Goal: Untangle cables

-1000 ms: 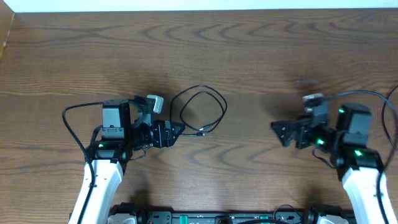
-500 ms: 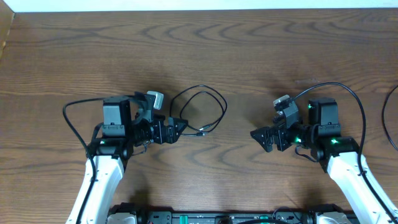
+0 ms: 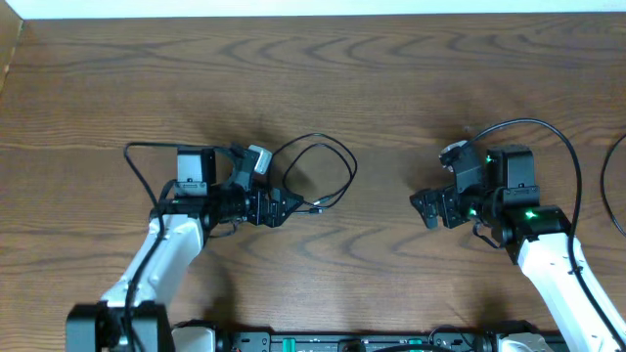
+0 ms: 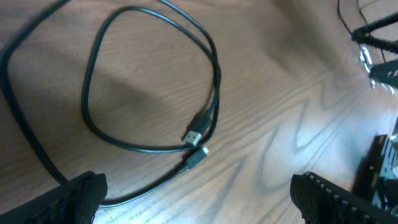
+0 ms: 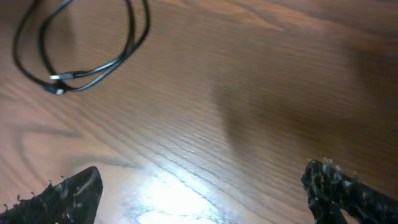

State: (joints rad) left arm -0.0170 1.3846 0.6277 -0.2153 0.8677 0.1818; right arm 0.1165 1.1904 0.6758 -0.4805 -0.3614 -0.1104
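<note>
From above, the desk (image 3: 313,68) is a brown board with long, wavy wood grain. A thin black cable (image 3: 353,168) lies in loose, rounded loops just left of the middle of the frame, flat on the wood. The left gripper (image 3: 284,208) points toward the right of the frame. Its dark tips are right at the lower edge of the loops, close to where the cord's ends lie. The right gripper (image 3: 423,205) sits in the right half of the frame and points left, well apart from the cord. A thicker black lead (image 3: 548,132) arches over the right arm.

In the left wrist view the black cable (image 4: 216,74) fills the upper left as a smooth, glossy oval, with two strands running side by side down its right side. Its two small plug ends (image 4: 193,135) lie close together near the centre, with metal tips showing. One strand runs down toward the lower left corner. The left gripper (image 4: 199,186) has its jaws spread wide. One rough black fingertip sits in each lower corner, with bare wood between them.

In the right wrist view the black cable (image 5: 102,67) shows small in the upper left corner, its strands curving down to a narrow bend. The right gripper (image 5: 199,180) also has its jaws spread wide and holds nothing. Blurred, textured black fingers (image 5: 68,193) stand in the lower corners over glare-lit grain.
</note>
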